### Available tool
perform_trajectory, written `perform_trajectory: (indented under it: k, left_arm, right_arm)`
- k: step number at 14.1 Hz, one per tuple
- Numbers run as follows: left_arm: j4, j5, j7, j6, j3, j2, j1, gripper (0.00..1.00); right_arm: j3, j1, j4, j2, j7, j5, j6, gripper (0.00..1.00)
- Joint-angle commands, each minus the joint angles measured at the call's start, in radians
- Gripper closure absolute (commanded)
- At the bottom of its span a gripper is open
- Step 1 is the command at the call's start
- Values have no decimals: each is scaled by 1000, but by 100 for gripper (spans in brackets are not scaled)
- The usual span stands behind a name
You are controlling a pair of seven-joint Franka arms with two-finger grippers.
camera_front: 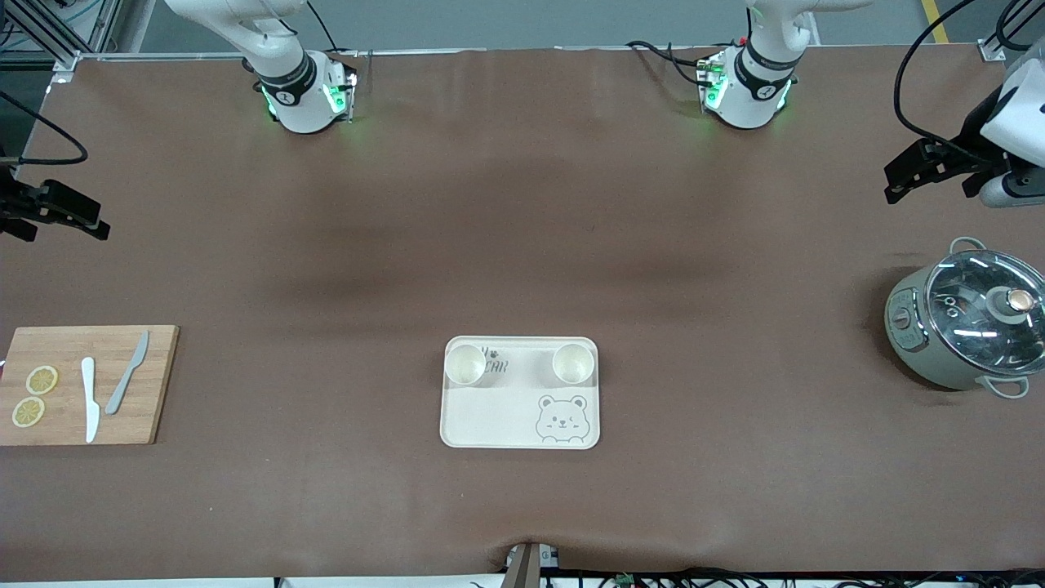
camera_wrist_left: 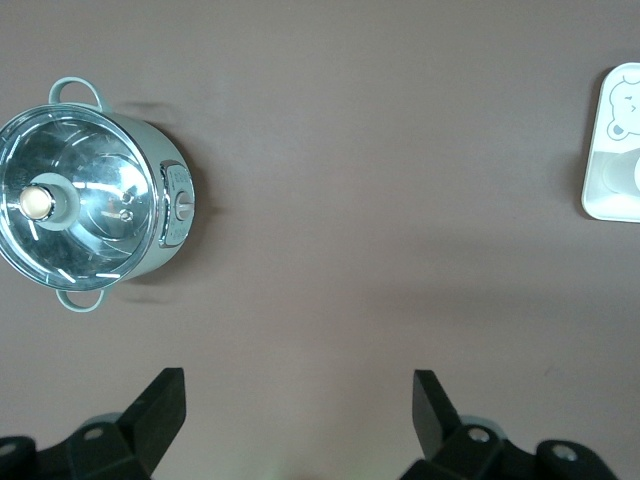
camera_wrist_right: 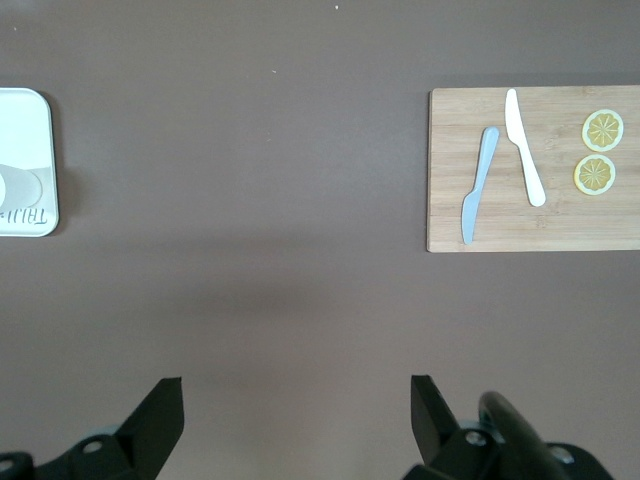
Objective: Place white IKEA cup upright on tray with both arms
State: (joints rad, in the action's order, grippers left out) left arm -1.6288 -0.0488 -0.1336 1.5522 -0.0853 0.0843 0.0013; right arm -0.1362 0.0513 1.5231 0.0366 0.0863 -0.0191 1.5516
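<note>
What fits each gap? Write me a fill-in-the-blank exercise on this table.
1. The tray holds ____ upright white cups.
2. Two lemon slices and two knives lie on the ____.
3. The left gripper hangs open over bare table beside the ____.
4. The right gripper has its fingers ____.

Missing words: two; cutting board; pot; open

Left end effector (camera_wrist_left: 297,415) hangs open at its table end; right end effector (camera_wrist_right: 296,420) likewise, empty.

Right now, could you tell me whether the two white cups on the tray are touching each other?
Apart. The front view shows one cup and the other cup standing upright at separate corners of the tray, with bare tray and grey lettering between them.
</note>
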Motion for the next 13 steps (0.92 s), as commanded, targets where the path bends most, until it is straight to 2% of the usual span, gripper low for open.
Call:
perform_trajectory:
  k: [1, 13]
  left_arm:
    - [23, 14, 14, -4, -1, -8, 6, 0]
    - [61, 27, 5, -36, -1, -20, 2, 0]
  right_arm:
    - [0, 1, -11, -6, 9, 16, -22, 0]
    - [-2, -4, -12, -4, 6, 15, -41, 0]
